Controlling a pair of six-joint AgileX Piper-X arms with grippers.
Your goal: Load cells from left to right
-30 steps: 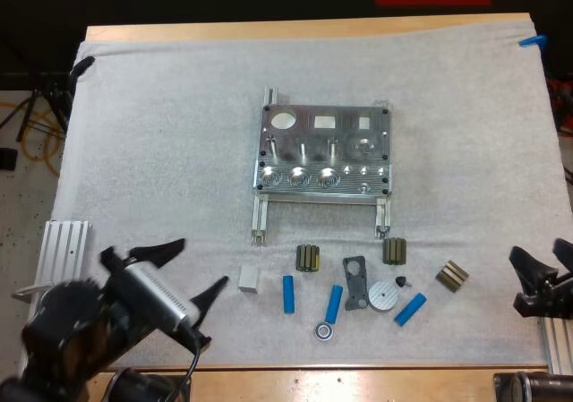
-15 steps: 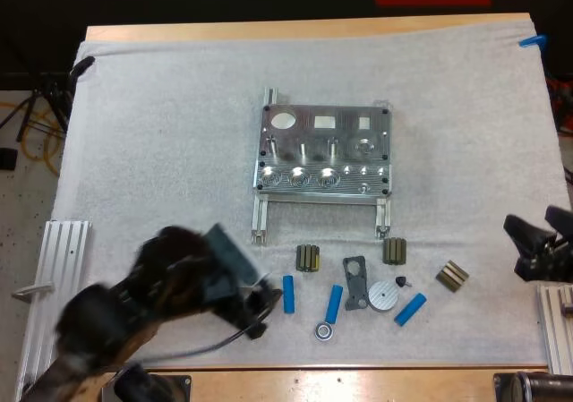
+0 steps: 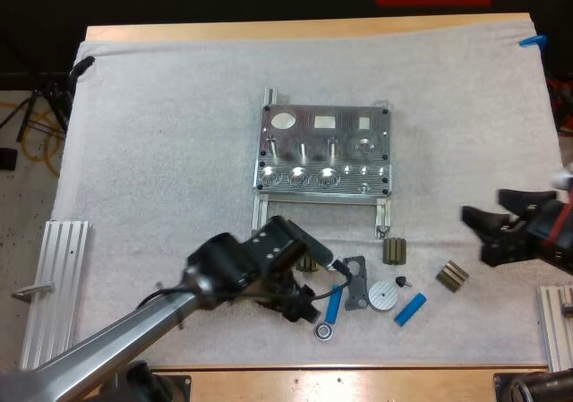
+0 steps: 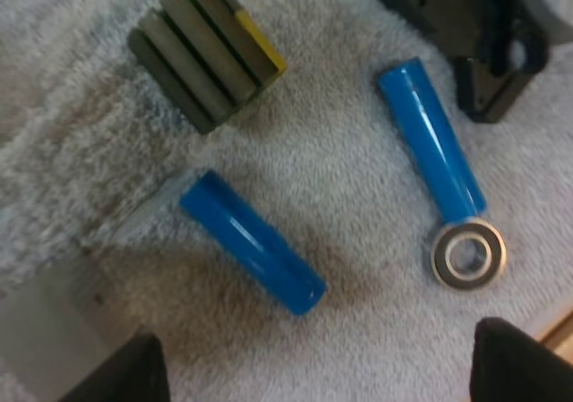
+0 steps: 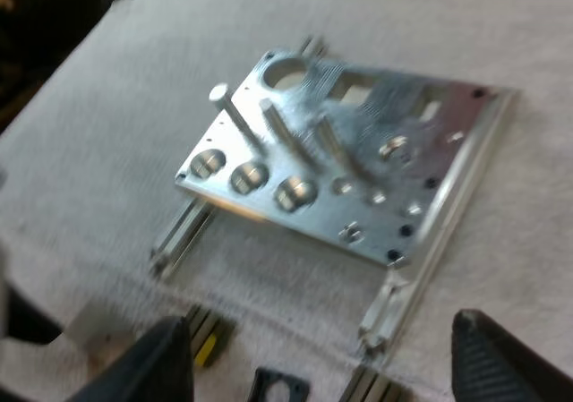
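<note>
The wooden tabletop [image 3: 295, 28] carries a white mat [image 3: 161, 133], and mid-mat sits the metal fixture [image 3: 324, 151], whose leftmost round pocket [image 5: 208, 162] looks empty. My left tool [image 4: 322, 362] hovers low over the loose parts in front of the fixture, its fingers spread wide and touching nothing. My right tool [image 5: 331, 357] hangs toward the mat's right side facing the fixture, its fingers likewise apart and empty. The nearest blue cell [image 4: 251, 241] lies flat on the mat, askew, just ahead of the left tool and near a dark ribbed block [image 4: 208, 48]. A second blue cell [image 4: 431, 147] ends right at a small bearing [image 4: 467, 256]. To grip well, I judge the left tool should turn to straddle the nearest cell across its width, descend at mid-length, and close without nudging the block.
</note>
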